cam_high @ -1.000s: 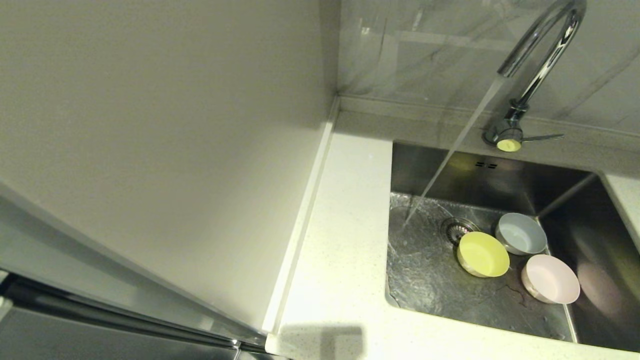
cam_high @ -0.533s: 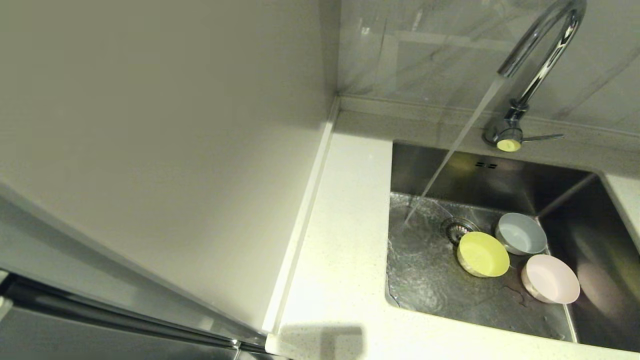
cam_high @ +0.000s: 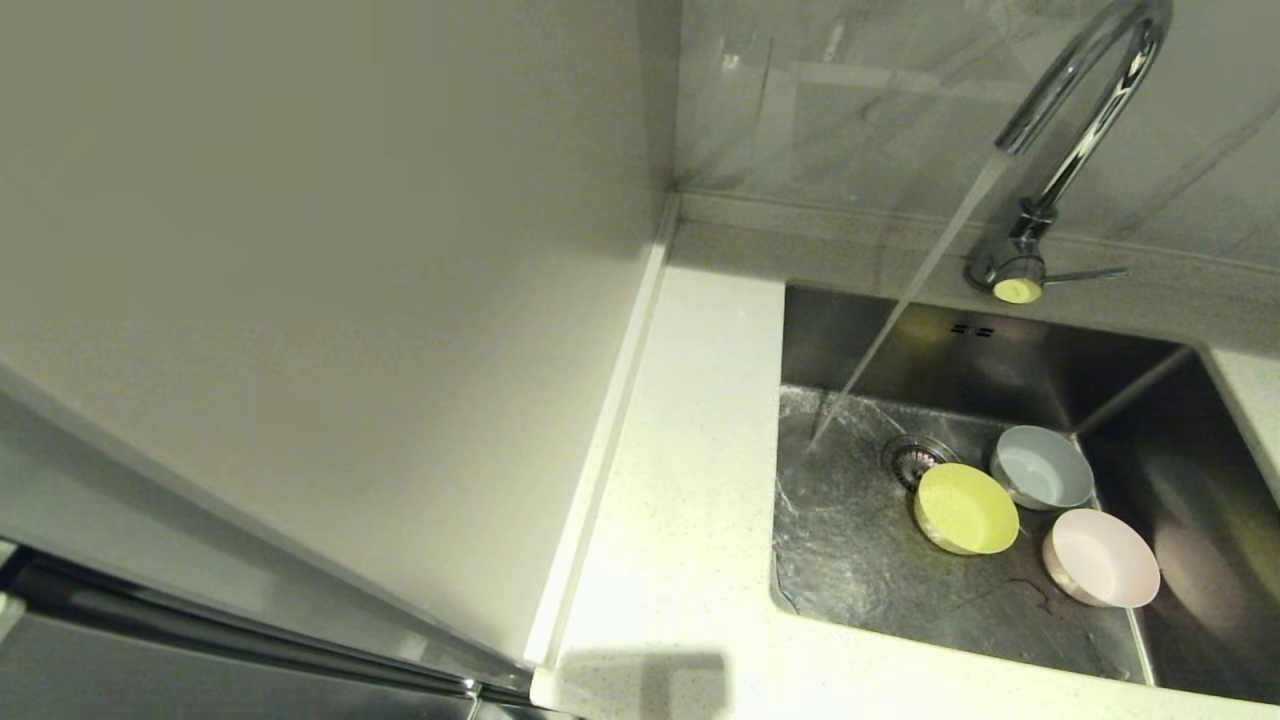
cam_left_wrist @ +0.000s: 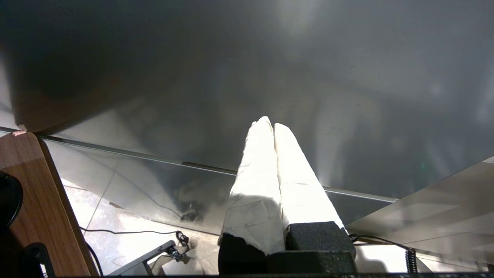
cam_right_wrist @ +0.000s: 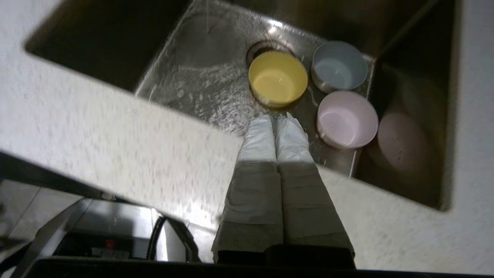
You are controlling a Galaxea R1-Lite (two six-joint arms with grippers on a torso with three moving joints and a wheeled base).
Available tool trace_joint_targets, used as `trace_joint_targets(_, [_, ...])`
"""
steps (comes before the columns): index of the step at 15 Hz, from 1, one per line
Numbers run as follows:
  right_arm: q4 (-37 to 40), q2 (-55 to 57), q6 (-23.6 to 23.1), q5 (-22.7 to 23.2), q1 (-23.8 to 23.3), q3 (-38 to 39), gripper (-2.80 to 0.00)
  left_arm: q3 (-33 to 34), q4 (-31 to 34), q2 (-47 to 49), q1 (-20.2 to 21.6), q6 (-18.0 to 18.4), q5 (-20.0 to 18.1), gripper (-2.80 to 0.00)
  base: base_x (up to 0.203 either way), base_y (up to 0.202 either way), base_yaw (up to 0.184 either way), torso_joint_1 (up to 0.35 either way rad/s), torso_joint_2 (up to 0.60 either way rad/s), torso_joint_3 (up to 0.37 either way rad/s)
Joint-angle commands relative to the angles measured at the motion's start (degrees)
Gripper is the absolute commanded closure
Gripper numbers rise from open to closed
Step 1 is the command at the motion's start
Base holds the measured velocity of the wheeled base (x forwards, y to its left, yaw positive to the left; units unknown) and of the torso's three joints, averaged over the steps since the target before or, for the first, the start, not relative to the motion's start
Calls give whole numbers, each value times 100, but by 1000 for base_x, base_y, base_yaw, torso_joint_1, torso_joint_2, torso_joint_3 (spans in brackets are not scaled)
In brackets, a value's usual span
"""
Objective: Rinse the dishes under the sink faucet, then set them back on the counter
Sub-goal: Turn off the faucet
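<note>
From the head view I see the chrome gooseneck faucet (cam_high: 1085,110) running, its stream of water (cam_high: 900,300) falling slantwise onto the floor of the stainless steel sink (cam_high: 860,560) just beside the strainer drain (cam_high: 908,457). All three dishes sit in the basin: the yellow-green bowl (cam_high: 966,508) right next to the drain, the grey-blue bowl (cam_high: 1042,467) just behind it toward the sink's back wall, and the pale pink bowl (cam_high: 1101,557) beside them, near the right wall. The speckled white counter (cam_high: 680,480) to the left of the sink carries none of them, and neither arm shows here. In the left wrist view I find the left gripper (cam_left_wrist: 273,125) clenched on nothing, its white-wrapped fingers pressed together, pointing at a dark glossy panel (cam_left_wrist: 247,69) well away from the sink. In the right wrist view the right gripper (cam_right_wrist: 275,119) is clenched and empty too, poised above the sink's front rim, its tips pointing toward the yellow-green bowl (cam_right_wrist: 278,78), with the pink bowl (cam_right_wrist: 347,119) and grey-blue bowl (cam_right_wrist: 339,65) close by.
</note>
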Motion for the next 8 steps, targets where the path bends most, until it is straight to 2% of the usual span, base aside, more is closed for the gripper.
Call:
trace_joint_targets(1, [13, 1421, 92, 22, -139, -1074, 0, 18, -2, 0, 1, -2, 1, 0, 0, 0, 0, 0, 0, 0])
trace_joint_targets(5, [86, 3367, 524, 14, -408, -3347, 0, 18, -2, 0, 1, -2, 1, 0, 0, 0, 0, 0, 0, 0])
trace_joint_targets(8, [567, 4419, 650, -145, -803, -4557, 0, 18, -2, 0, 1, -2, 1, 0, 0, 0, 0, 0, 0, 0])
